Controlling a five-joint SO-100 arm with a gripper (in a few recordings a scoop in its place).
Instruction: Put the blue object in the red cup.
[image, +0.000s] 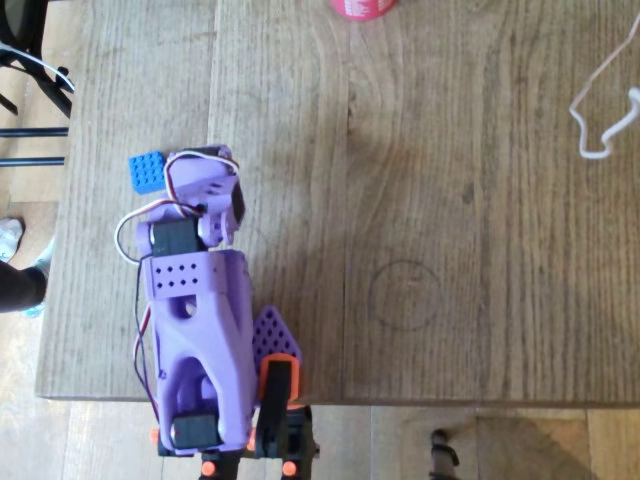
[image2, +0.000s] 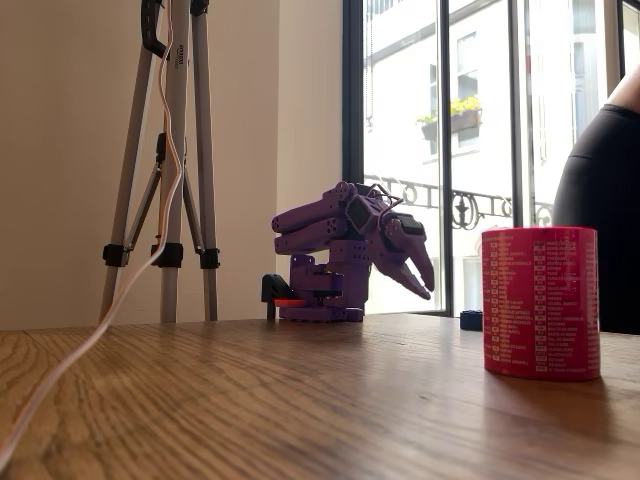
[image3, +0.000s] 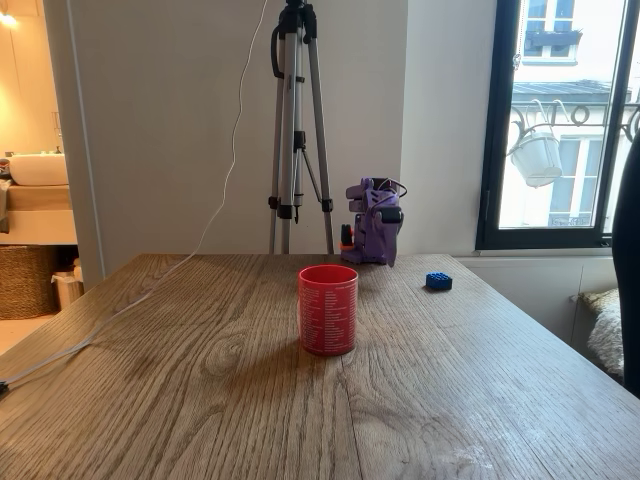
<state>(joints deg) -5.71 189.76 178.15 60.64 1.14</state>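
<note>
The blue object (image: 145, 172) is a small studded brick lying flat on the wooden table, just left of the purple arm's wrist. In the fixed views it shows as a small blue block (image3: 438, 281) (image2: 470, 320) right of the arm, and in the wrist view it peeks out left of the cup. The red cup (image3: 327, 309) stands upright mid-table, well away from the arm, cut off at the top edge of the overhead view (image: 365, 8). The arm is folded over its base. My gripper (image2: 424, 285) points down above the table, looks shut and holds nothing; it hangs beside the brick (image: 222, 226).
A white cable (image: 600, 120) lies at the far right of the table and trails along it (image2: 90, 340). A tripod (image3: 296, 120) stands behind the table. A person's dark sleeve (image2: 600, 200) is at the right edge. The table's back edge is near the arm's base.
</note>
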